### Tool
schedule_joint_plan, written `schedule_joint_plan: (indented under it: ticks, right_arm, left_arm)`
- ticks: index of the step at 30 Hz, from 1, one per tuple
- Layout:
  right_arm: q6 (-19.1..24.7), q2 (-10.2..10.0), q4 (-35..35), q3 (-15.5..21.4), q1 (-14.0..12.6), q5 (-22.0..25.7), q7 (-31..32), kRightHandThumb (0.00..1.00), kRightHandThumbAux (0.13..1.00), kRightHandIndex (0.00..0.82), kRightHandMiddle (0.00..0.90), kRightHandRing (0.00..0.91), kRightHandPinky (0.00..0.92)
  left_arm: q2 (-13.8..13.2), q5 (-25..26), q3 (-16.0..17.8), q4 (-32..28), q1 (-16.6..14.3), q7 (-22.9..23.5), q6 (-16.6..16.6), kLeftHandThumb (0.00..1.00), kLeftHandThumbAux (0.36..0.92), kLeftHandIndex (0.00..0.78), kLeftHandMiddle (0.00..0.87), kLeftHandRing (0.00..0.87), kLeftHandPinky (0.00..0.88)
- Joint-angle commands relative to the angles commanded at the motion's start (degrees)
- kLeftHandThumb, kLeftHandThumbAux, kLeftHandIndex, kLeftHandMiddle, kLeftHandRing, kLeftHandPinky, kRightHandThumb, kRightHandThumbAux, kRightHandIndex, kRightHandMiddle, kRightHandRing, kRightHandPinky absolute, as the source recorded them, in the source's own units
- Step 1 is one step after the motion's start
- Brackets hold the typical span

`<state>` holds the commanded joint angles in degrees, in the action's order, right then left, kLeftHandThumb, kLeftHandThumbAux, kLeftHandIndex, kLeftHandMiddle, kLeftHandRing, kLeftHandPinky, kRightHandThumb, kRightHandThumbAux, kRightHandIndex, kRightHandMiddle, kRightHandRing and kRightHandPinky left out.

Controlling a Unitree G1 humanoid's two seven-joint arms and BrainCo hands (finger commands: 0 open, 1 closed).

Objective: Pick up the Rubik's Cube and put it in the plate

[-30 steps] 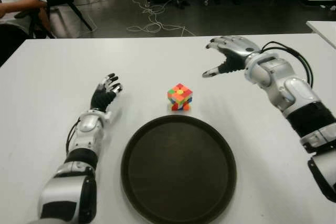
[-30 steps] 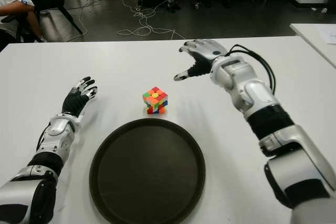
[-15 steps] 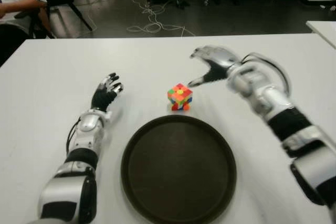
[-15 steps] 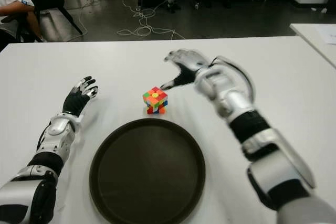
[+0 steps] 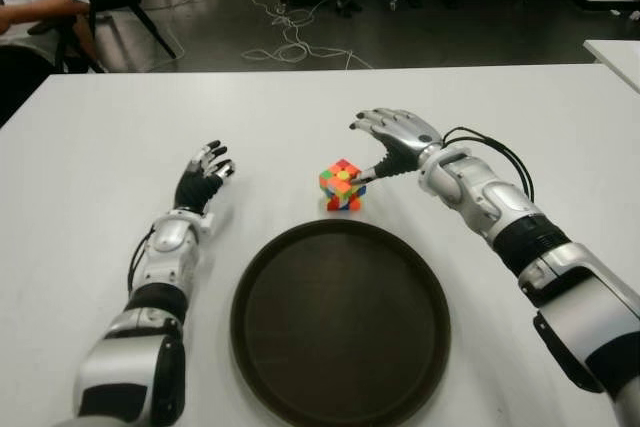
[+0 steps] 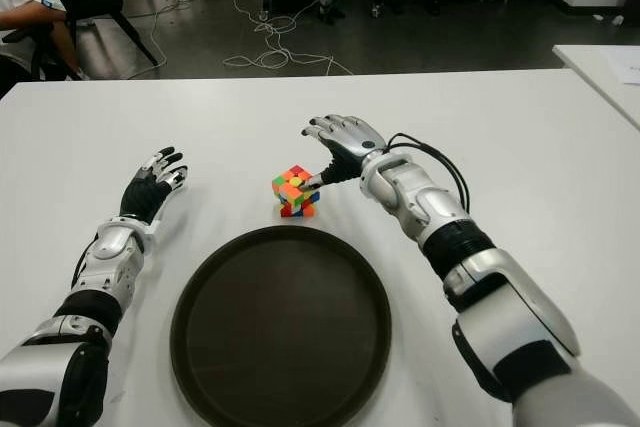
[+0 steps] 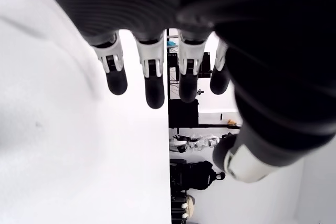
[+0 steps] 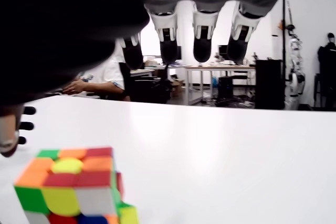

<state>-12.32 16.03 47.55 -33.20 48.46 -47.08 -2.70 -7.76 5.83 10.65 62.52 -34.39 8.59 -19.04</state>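
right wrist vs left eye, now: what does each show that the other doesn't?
Right wrist view only: the right hand's fingertips from underneath, spread and holding nothing, and desks and a seated person far behind.

Left eye view only: the dark plate nearer the robot than the cube, the whole right hand beside the cube with its thumb tip at the cube's right edge, contact unclear, and cables on the floor beyond the table.

Both: the Rubik's Cube on the table, and the left hand open, left of the cube.
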Motion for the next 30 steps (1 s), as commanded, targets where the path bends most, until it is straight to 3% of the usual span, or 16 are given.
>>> schedule_joint_plan:
  ticks: [14,19,30]
  right_arm:
    - [-0.42,-0.56,2.87,-1.67,0.86,-0.66,-1.38,0.054,0.427,0.013,0.02,0.032,0.069]
    - [-0.05,-0.69,3.62,-2.51,1.18,-1.0,-1.51,0.054,0.435,0.025,0.039,0.07,0.137]
    - [-0.33,-2.0,5.58,-3.4,1.33,-1.32,-2.22,0.073,0.456,0.022,0.013,0.039,0.081]
  left_arm:
    - [-0.04,-0.71,-0.57,-0.19,0.11,-0.38,0.05,0.218,0.694,0.05,0.111,0.092,0.059]
    - [-0.25,-1.06,-0.84,-0.05,0.01,-0.49,0.12,0.224,0.698,0.058,0.121,0.104,0.075]
    - [-0.21,-0.78,-0.69,0.55,-0.19,-0.24,-0.23,0.218,0.696,0.057,0.126,0.109,0.075]
